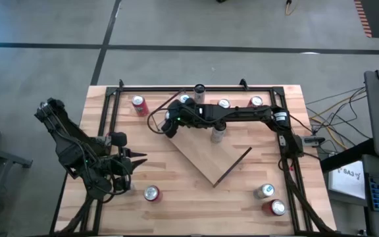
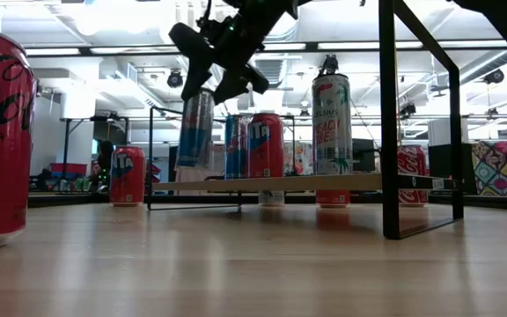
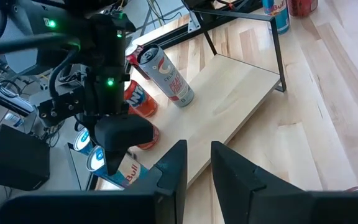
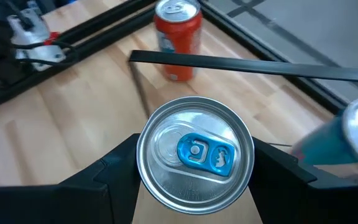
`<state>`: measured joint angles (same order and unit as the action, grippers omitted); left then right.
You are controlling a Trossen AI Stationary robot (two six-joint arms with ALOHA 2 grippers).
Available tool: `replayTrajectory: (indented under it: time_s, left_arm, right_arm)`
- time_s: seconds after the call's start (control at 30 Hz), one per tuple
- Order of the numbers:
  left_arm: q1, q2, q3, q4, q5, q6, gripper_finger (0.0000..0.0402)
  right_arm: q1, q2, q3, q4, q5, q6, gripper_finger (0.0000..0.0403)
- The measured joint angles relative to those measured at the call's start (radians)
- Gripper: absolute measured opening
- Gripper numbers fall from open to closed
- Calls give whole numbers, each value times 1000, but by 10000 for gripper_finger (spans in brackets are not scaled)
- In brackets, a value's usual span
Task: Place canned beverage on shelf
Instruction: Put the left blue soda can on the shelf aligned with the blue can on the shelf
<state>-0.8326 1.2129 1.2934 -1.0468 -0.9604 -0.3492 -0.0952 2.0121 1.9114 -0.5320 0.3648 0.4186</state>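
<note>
Above the shelf's (image 1: 209, 155) far-left end: right pincer (image 2: 214, 75) gripping a blue can (image 2: 195, 129).

Can upright, clamped near its top between both fingers (image 4: 107, 177), its silver lid with blue tab facing the wrist camera; whether its base touches the board cannot be told. A tall white can (image 2: 332, 124) stands on the shelf, apart from the held one. Beyond the board, along the tabletop's (image 1: 176, 191) far edge, stand red cans (image 1: 139, 105); three more cans sit near the front edge. Left pincer (image 1: 139, 160), fingers nearly closed and empty, waits high over the front-left tabletop, pointing toward the shelf.
</note>
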Motion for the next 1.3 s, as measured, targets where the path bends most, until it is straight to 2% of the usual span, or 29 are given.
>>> replayTrajectory:
  time_s: [0.33, 1.3]
  left_arm:
    - [0, 0, 0, -2, 0, 0, 57]
    - [0, 0, -38, -2, 0, -11, 57]
  right_arm:
    - [-10, 0, 0, -25, 55, 11, 231]
    - [-37, 0, 0, -84, 72, 108, 231]
